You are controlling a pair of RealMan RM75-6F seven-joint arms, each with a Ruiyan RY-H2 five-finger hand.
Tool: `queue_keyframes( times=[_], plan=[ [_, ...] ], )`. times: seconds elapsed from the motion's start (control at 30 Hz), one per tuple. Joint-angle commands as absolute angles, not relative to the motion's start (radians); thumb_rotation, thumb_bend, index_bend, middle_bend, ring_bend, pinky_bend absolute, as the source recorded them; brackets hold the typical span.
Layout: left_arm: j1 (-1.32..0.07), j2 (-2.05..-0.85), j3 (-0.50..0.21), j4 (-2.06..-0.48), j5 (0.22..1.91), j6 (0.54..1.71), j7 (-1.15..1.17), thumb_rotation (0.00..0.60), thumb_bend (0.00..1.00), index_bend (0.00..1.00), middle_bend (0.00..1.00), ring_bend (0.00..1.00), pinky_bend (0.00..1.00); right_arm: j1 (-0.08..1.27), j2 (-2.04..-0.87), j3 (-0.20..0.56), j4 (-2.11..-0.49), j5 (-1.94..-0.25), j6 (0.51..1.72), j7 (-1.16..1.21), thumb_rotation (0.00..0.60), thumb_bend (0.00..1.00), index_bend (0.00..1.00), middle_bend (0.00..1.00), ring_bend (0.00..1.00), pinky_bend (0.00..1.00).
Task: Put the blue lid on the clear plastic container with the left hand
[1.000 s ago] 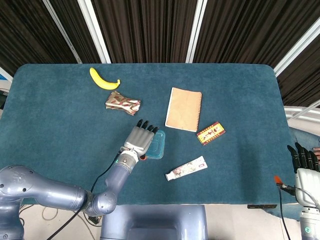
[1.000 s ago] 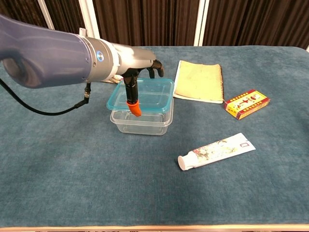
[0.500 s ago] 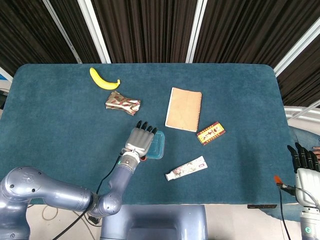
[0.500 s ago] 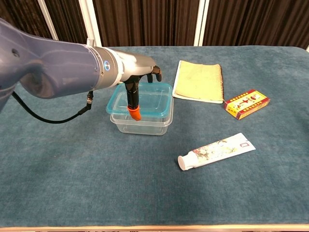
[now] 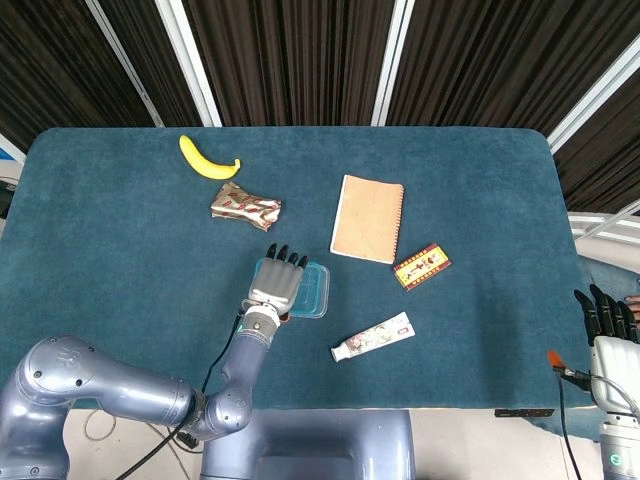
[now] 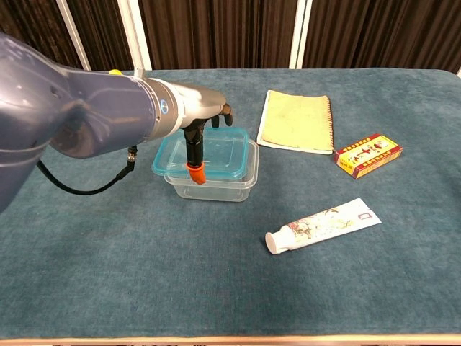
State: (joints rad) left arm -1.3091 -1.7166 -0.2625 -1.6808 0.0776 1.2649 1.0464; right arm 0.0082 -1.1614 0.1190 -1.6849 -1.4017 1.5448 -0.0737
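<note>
The blue see-through lid [image 6: 216, 150] lies over the clear plastic container [image 6: 223, 189] near the table's middle, shifted a little left so it overhangs the container's left rim. My left hand [image 6: 196, 124] grips the lid at its left part, fingers over the top and the orange-tipped thumb [image 6: 196, 171] down across the front edge. From the head view the same left hand [image 5: 276, 284] covers the left half of the lid [image 5: 312, 290]. My right hand [image 5: 605, 318] hangs off the table's right edge, fingers straight, holding nothing.
A tan spiral notebook [image 6: 297, 121] lies behind and right of the container, a red box [image 6: 368, 154] further right, a toothpaste tube [image 6: 324, 225] in front right. A banana [image 5: 205, 160] and a crumpled snack wrapper [image 5: 245, 206] sit at the far left.
My left hand has slid the lid a little to the left and nearer to me, so it now overhangs the container's left side. The right hand has not moved.
</note>
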Motion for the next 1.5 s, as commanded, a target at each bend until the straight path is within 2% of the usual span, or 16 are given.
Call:
queue_keyframes(
  times=[0.03, 1.5],
  plan=[
    [-1.306, -1.724, -0.271, -1.676, 0.076, 1.265, 1.048, 0.600, 0.21, 0.13, 0.26, 0.00, 0.00, 0.008, -1.161, 0.119, -1.685, -1.402, 1.544, -0.074, 0.600, 0.27, 0.09, 0.01, 0.04, 0.00],
    [-1.284, -1.797, -0.312, -1.614, 0.116, 1.266, 1.115, 0.600, 0.21, 0.14, 0.25, 0.00, 0.00, 0.009, -1.160, 0.119, -1.687, -1.399, 1.541, -0.071, 0.600, 0.27, 0.09, 0.01, 0.04, 0.00]
  ],
)
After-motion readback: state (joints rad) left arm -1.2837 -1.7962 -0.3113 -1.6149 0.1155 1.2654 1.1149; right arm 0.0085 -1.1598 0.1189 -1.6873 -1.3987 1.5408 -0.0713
